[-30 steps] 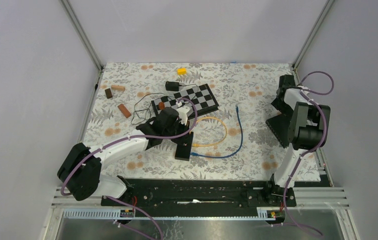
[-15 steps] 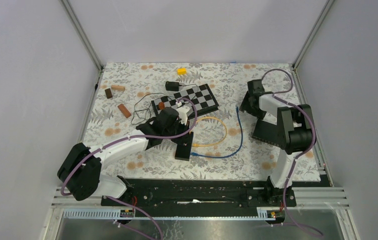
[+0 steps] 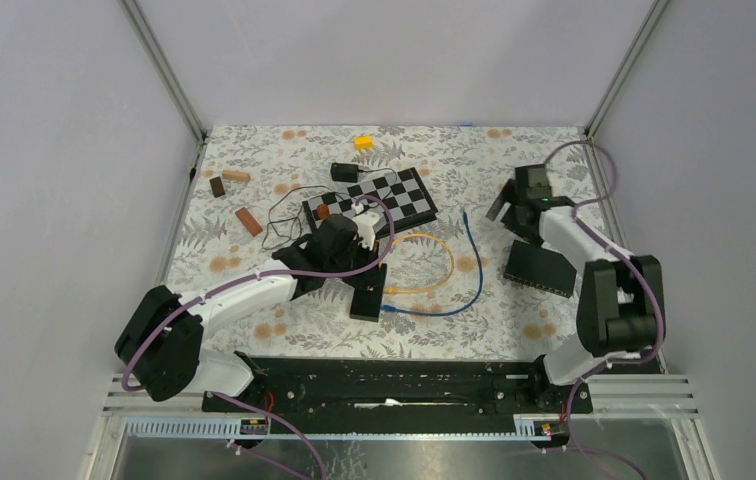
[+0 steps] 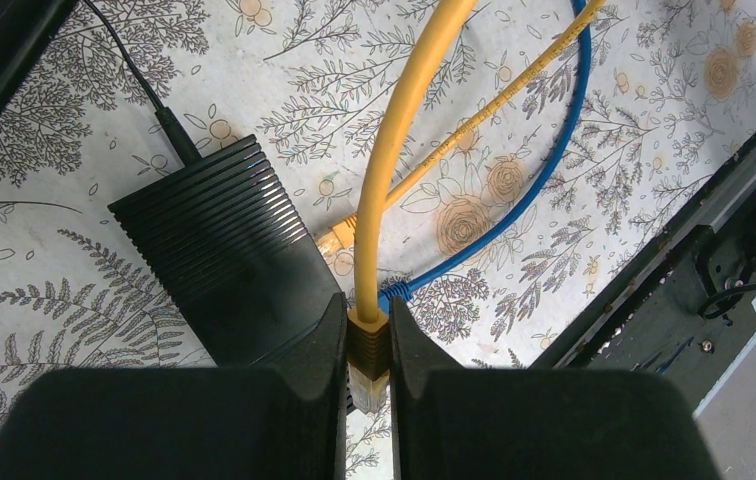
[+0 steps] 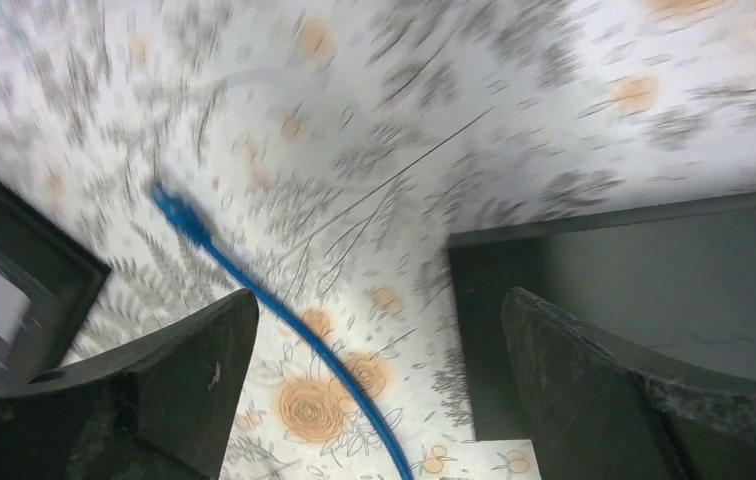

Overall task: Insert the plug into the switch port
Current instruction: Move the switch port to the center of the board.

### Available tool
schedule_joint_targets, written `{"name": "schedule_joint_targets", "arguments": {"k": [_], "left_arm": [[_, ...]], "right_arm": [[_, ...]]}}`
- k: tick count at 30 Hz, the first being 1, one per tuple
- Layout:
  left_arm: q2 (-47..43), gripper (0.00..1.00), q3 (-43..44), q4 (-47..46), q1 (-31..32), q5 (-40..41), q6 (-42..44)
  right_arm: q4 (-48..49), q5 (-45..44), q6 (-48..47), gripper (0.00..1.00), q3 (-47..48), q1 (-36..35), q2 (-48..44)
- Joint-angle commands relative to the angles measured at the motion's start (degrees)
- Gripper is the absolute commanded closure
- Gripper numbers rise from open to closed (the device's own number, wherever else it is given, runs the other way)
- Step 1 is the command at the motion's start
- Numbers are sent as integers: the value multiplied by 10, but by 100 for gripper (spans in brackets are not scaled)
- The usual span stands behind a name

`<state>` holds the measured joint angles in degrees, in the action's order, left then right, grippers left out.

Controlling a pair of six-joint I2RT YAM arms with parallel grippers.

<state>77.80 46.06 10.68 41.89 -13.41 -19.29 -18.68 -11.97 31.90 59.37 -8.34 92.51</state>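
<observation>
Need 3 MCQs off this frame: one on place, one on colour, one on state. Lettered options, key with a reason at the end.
1. Where on the floral-covered table does the flat black box lie?
A. right side, near the right arm
B. on top of a checkered board
C. far left corner

2. What colour is the cable whose plug the left claw grips?
A. blue
B. yellow
C. black

3. How does the right claw stand?
A. shut on a blue cable
B. open, holding nothing
C. shut, empty

Key:
1 A: the top view shows the box beside the right arm.
2 B: the left wrist view shows a yellow plug pinched between the fingers.
3 B: its fingers stand wide apart with nothing between them.
</observation>
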Motion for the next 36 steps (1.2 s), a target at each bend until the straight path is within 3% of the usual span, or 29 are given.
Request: {"name": "schedule_joint_targets", "arguments": {"k": [1,5,10,15,36], "left_arm": [[5,100,25,-25,-1,-3,5],[8,100,27,-29,-1,-13,4],[3,100,31,-24,-2,-17,7],[-5,100,26,-25,-2,-14,5],[-5,100,34,-2,-1,-6,12]], "right_arm": [[-19,-48,118,0,-33,65,-87],[-17,-129,148,0,-46,77,-102],[-83,-145,179,0,17,164,-53],[-87,-193,201,0,12,202,-45],[-28,-93,174,0,14,235,86]]}}
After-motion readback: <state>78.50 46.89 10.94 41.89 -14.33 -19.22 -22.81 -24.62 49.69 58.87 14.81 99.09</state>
